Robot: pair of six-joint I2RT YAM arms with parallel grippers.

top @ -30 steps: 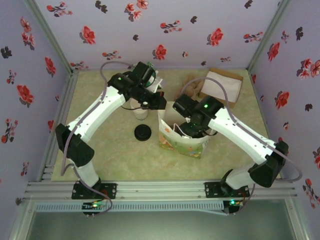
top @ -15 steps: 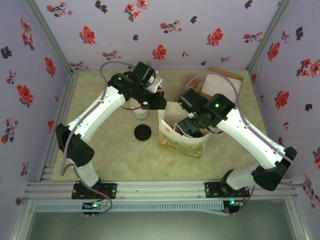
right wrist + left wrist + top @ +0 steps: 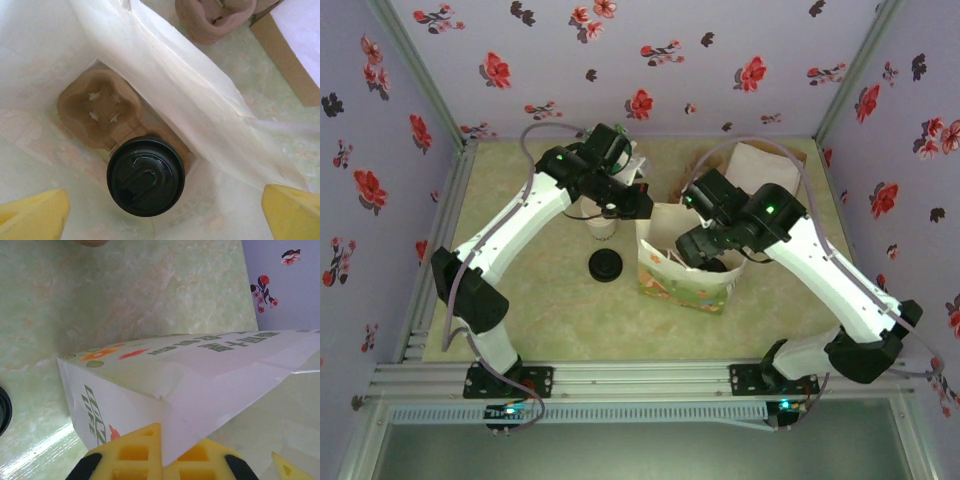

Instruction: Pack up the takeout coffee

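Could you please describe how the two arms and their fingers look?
Both the left arm and the right arm have white links with bulky black joints. A thin greyish cable loops along each. A small green light glows on each black wrist block. The left fingers and right fingers are yellow plastic; the left ones show square recesses.

Bag mouth: the bag (image 3: 685, 283) stands open upward; the right pincer (image 3: 703, 248) hangs over the opening, jaws spread wide.
Bag floor: a carrier (image 3: 97, 107) covers it; the coffee (image 3: 145, 175) fills one pocket, the other pocket is free.
Bag wall: it sags inward on one side and narrows the mouth.
Bag edge: the left pincer (image 3: 162, 455) clamps it and blocks that corner.
Left of bag: a lid (image 3: 606, 266) and a cup (image 3: 603, 228) stand near.
Behind bag: a second carrier (image 3: 215, 17) and a box (image 3: 767, 168).
Front worktop (image 3: 570, 320): bare, free passage.
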